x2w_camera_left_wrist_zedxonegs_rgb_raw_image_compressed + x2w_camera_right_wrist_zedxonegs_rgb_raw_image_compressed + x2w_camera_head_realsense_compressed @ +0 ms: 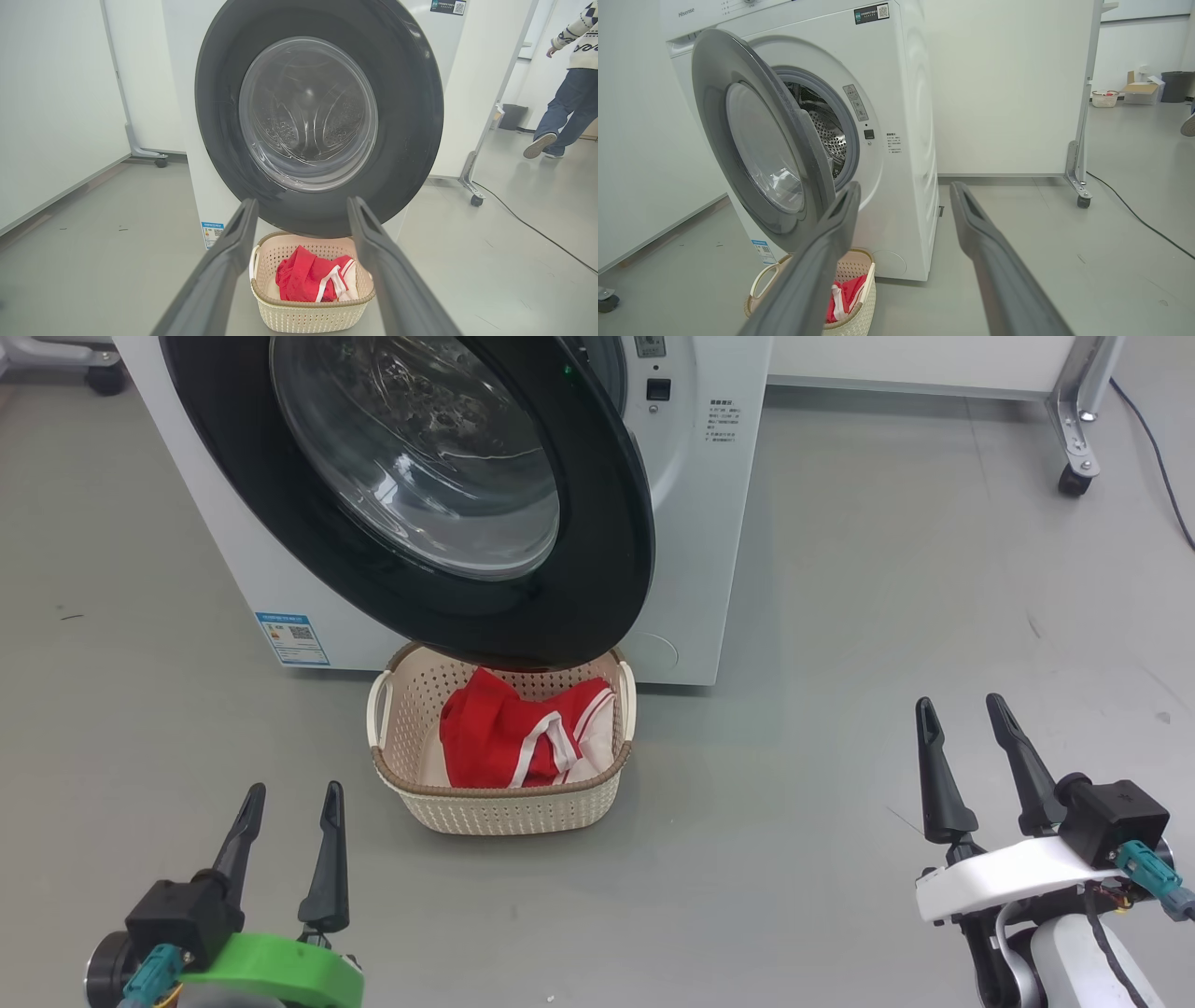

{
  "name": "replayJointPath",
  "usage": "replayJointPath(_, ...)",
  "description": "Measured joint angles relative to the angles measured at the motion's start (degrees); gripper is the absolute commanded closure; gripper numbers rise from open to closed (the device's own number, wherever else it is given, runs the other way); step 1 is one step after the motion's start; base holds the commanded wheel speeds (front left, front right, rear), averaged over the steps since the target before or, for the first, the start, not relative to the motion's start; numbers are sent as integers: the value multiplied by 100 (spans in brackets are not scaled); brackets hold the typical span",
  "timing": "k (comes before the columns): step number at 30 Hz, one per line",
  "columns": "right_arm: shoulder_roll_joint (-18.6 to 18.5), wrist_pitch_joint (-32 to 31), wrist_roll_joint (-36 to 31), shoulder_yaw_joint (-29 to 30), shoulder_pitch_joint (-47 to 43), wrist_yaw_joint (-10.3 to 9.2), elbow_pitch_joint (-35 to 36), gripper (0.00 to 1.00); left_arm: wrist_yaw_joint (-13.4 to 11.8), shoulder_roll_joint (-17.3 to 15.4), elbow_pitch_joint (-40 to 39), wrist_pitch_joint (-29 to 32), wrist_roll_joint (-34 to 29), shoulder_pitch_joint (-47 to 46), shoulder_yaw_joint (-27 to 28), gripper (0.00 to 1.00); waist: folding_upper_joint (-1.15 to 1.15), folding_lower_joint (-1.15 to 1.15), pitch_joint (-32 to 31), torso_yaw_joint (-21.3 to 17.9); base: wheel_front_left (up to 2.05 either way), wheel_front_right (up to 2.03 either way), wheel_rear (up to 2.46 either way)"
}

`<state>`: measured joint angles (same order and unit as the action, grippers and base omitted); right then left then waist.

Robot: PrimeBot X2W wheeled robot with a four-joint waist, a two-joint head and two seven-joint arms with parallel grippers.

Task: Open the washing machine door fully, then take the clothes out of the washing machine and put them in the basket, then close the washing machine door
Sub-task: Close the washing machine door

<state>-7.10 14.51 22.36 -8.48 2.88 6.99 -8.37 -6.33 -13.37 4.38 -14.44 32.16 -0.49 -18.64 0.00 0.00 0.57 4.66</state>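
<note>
The white washing machine [709, 523] stands ahead with its black-rimmed glass door [420, 457] partly swung out, a gap showing at its right edge. Through that gap the steel drum [829, 135] shows. On the floor under the door sits the cream basket [504, 807] holding the red and white clothes [518, 733]. My left gripper [291, 801] is open at the lower left, short of the basket, nothing between its fingers. My right gripper [962, 709] is open at the lower right, well clear of the machine. The left wrist view faces the door [317, 112] and the basket [310, 315] head on.
Grey floor surrounds the machine. A white partition on a castor leg [1074, 429] stands at the back right with a black cable [1158, 457] on the floor. A person [567, 93] walks at the far right of the left wrist view. Another small basket [1104, 98] sits far back.
</note>
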Motion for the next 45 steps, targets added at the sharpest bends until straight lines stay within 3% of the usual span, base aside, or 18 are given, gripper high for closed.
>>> replayJointPath(34,-51,0,-31,22,3,0,54,0,137,277,-2,0,-253,82,79,0,0,0,160,33,0,0,0)
replayJointPath(35,-66,0,-31,22,6,0,65,47,143,279,-3,0,-256,82,67,0,0,0,183,37,0,0,0)
replayJointPath(36,-83,0,-31,19,7,0,67,100,144,282,-3,0,-266,82,49,0,0,0,206,41,0,0,0)
replayJointPath(45,-219,0,-31,-92,29,0,305,100,166,371,-13,0,-352,68,-23,0,0,0,398,156,0,0,0)
